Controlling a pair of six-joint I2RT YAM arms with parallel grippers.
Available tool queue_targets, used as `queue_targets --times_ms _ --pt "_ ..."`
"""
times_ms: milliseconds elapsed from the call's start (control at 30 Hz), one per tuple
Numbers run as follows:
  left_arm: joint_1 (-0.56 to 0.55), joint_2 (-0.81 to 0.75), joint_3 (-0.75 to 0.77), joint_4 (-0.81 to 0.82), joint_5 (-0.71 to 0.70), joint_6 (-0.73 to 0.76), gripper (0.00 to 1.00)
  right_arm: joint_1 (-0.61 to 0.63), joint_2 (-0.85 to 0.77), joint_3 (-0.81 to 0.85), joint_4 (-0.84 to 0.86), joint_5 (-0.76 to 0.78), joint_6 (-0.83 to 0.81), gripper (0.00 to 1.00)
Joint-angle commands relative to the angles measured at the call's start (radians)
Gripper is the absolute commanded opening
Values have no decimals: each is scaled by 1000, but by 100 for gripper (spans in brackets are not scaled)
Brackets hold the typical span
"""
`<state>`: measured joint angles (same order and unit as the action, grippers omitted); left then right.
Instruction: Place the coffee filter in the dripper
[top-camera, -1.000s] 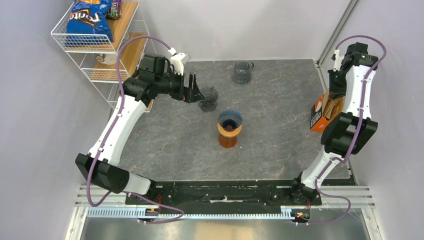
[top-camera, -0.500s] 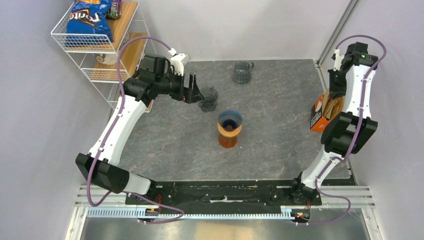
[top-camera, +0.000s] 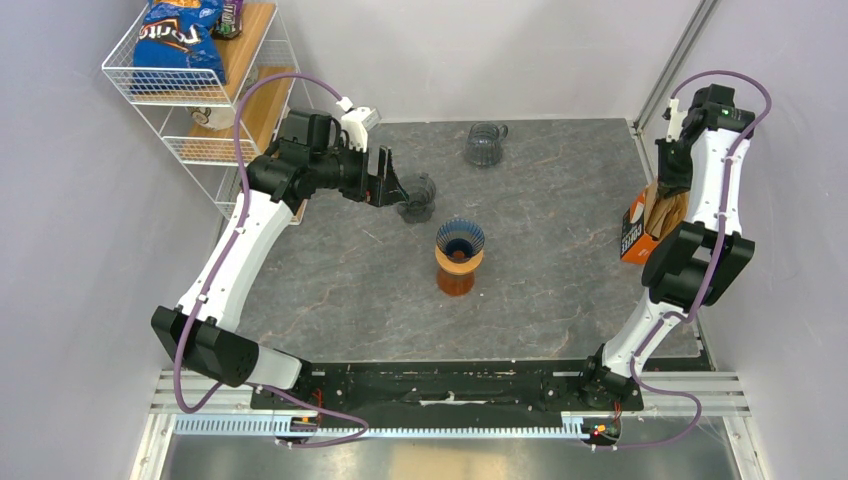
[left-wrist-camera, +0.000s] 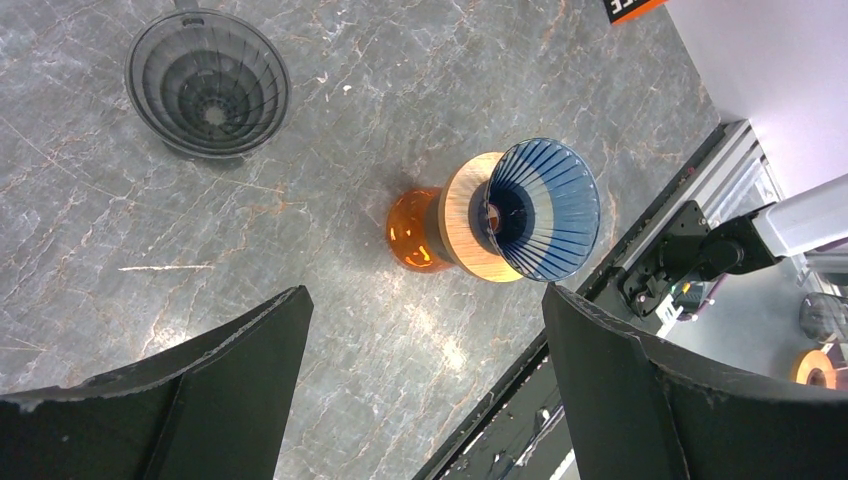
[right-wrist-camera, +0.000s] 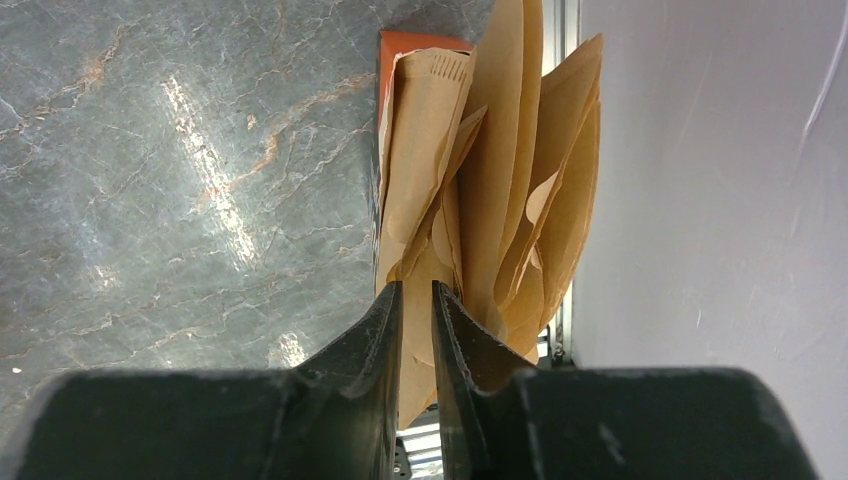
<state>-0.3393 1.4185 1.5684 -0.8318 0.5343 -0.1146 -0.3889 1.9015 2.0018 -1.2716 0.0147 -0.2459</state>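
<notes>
The dripper (top-camera: 460, 238) is a blue ribbed cone on a wooden collar over an orange glass base, upright mid-table; it also shows in the left wrist view (left-wrist-camera: 540, 208). Brown paper coffee filters (top-camera: 664, 212) stand fanned in an orange box (top-camera: 630, 238) at the right table edge. In the right wrist view my right gripper (right-wrist-camera: 416, 290) is closed to a narrow slit on one coffee filter (right-wrist-camera: 430, 150) at the left of the bunch. My right gripper (top-camera: 668, 180) hangs over the box. My left gripper (top-camera: 396, 190) is open and empty at the far left, its fingers (left-wrist-camera: 230, 370) wide apart.
A dark glass dripper (top-camera: 417, 197) sits just beside my left gripper. A second dark glass dripper with a handle (top-camera: 485, 145) stands at the back. A wire shelf rack (top-camera: 205, 95) with a chips bag stands at far left.
Nothing. The right arm has stayed still above the filter box. The left arm has not moved.
</notes>
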Motion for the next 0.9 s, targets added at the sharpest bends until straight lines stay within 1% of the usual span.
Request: queue_targets --times_ms 0,167,233,367,567,867 --pt "7 -23 -5 32 27 -26 93 -4 12 41 20 -12 12 23" --pt "7 -26 -8 33 29 -31 93 -4 17 43 27 -12 17 22" --pt "8 -27 -10 33 29 -31 93 -3 20 43 28 -49 20 22" --pt "8 -28 -11 33 30 -30 93 -3 28 46 31 -67 33 21" --pt "8 -27 -7 33 32 -34 93 -2 37 49 44 -55 45 20" --pt "6 -23 -1 33 37 -37 93 -3 30 33 57 -21 48 15"
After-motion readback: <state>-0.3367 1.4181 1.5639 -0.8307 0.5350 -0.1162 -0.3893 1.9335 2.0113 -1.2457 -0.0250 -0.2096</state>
